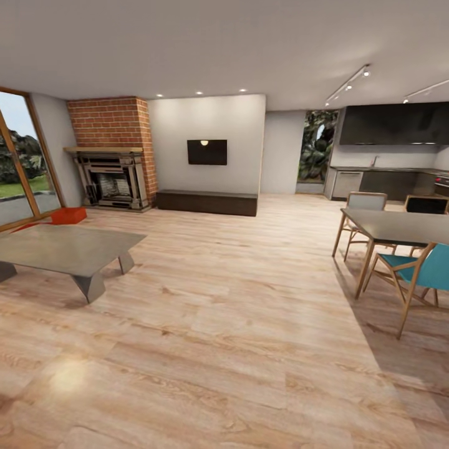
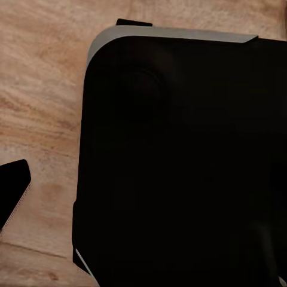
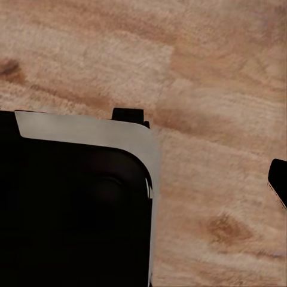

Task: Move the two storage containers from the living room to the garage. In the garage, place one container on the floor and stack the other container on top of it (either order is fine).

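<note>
**A:** Where are the storage containers now?

**B:** From the head camera I see one orange-red storage container [image 1: 68, 216] on the wood-plank floor [image 1: 237, 312] of the living room, at about ten o'clock, far from the robot. It lies just beyond the low grey coffee table [image 1: 62, 249], near the glass door [image 1: 22, 162] and in front of the brick fireplace [image 1: 114, 162]. A thin red strip shows at the far edge of the table, left of the bin; I cannot tell if it is the second one.

**A:** What else is in the room?

**B:** At twelve o'clock there is a pale wall with a dark television [image 1: 207, 152] and a long dark bench [image 1: 207, 202] under it. At about two o'clock stands a dining table [image 1: 399, 226] with chairs, one of them teal [image 1: 430, 268].

**A:** And the fingers?

**B:** Each wrist camera looks down at the wood floor and a black rounded body of the robot [image 2: 179, 167]. A dark tip [image 2: 13, 191] shows at the edge of the left wrist view, and another [image 3: 278, 179] in the right one. How wide they stand, I cannot tell.
</note>
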`<state>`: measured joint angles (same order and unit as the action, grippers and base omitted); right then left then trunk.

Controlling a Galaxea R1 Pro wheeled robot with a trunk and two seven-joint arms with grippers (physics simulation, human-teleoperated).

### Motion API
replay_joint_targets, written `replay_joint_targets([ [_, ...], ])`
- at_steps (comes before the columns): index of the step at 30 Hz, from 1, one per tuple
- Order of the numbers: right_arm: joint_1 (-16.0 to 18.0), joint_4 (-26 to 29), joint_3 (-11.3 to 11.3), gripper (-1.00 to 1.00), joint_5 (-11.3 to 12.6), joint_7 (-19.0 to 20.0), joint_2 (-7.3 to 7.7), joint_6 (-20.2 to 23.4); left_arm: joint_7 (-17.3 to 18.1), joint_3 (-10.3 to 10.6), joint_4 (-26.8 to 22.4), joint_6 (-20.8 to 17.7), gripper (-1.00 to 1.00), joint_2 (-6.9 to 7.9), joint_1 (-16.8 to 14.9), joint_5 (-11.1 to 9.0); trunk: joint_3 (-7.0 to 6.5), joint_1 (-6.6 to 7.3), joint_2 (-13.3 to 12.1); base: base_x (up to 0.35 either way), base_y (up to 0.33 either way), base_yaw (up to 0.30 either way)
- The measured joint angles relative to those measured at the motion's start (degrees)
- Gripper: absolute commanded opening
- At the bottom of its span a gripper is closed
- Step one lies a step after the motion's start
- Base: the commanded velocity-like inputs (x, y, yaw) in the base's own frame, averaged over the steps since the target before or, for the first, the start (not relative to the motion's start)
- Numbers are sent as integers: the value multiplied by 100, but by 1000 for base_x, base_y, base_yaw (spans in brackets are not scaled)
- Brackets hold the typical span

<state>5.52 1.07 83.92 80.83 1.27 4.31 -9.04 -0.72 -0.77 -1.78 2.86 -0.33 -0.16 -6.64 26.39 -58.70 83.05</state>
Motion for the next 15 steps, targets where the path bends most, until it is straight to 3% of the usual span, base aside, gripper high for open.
replay_joint_targets([
  [15, 0, 0, 7, 100, -14, 0, 4, 13, 0, 1, 1, -2, 100, 0, 0, 0, 0, 0, 0, 322, 0, 0],
])
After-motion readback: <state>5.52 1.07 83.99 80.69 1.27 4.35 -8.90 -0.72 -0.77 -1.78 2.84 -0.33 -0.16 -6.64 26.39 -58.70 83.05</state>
